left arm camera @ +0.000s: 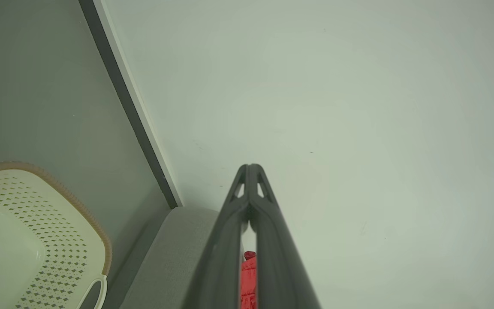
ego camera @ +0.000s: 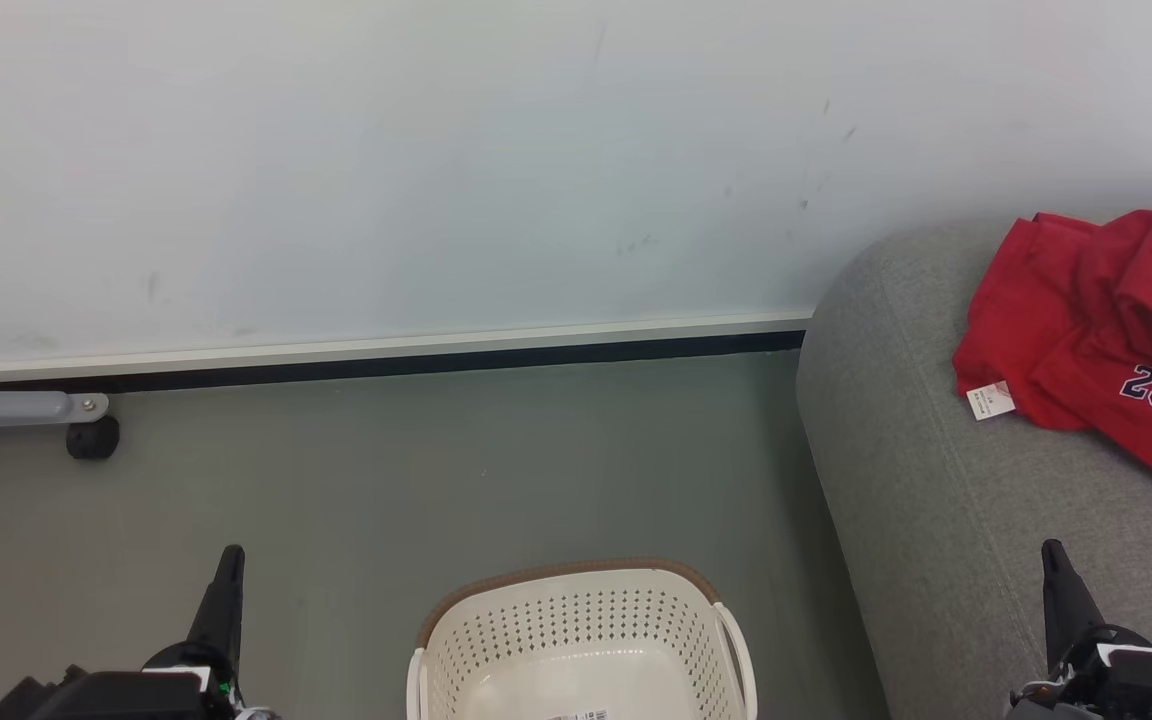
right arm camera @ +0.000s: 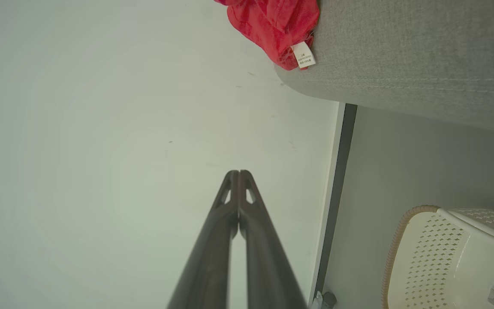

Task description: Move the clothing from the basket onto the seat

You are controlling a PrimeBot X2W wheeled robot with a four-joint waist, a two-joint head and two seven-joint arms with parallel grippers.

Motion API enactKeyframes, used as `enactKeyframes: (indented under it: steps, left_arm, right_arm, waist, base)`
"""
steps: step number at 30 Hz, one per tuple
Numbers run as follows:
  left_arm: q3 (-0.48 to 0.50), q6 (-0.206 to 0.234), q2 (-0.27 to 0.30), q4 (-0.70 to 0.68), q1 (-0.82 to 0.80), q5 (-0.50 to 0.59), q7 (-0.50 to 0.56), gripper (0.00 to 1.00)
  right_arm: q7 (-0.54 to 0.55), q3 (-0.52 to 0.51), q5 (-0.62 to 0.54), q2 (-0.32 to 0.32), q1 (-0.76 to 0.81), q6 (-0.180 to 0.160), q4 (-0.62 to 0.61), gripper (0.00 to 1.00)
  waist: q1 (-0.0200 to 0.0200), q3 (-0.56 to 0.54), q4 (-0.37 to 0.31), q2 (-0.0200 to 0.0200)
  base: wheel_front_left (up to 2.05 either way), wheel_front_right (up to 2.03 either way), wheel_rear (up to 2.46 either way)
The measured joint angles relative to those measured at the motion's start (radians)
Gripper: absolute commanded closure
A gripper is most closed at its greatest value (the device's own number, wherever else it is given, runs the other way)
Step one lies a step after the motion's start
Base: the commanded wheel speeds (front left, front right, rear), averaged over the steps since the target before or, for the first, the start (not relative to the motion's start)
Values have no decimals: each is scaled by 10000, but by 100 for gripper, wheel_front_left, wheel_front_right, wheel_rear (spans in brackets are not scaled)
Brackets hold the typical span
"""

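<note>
At 6 o'clock the cream perforated basket stood on the grey floor. At 3 o'clock the red clothing, marked "23", lay crumpled on the grey seat. The left gripper at 7 o'clock and the right gripper at 5 o'clock had their fingers pressed together. A black caster was at 9 o'clock, beside the wall.

My head camera looks forward and down from above, with the basket close at its bottom edge and the seat at its right. Both wrist cameras face the wall, rolled so the skirting runs upward. All three share basket, seat corner and skirting.
</note>
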Motion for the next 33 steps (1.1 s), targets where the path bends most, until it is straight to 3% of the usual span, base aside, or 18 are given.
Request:
enactKeyframes:
  steps: [33]
  left_arm:
    - [-2,0,-2,2,-1,-2,0,100]
  right_arm:
    - [0,2,0,0,0,0,-2,100]
  waist:
    - [0,0,0,0]
  base:
    - [0,0,0]
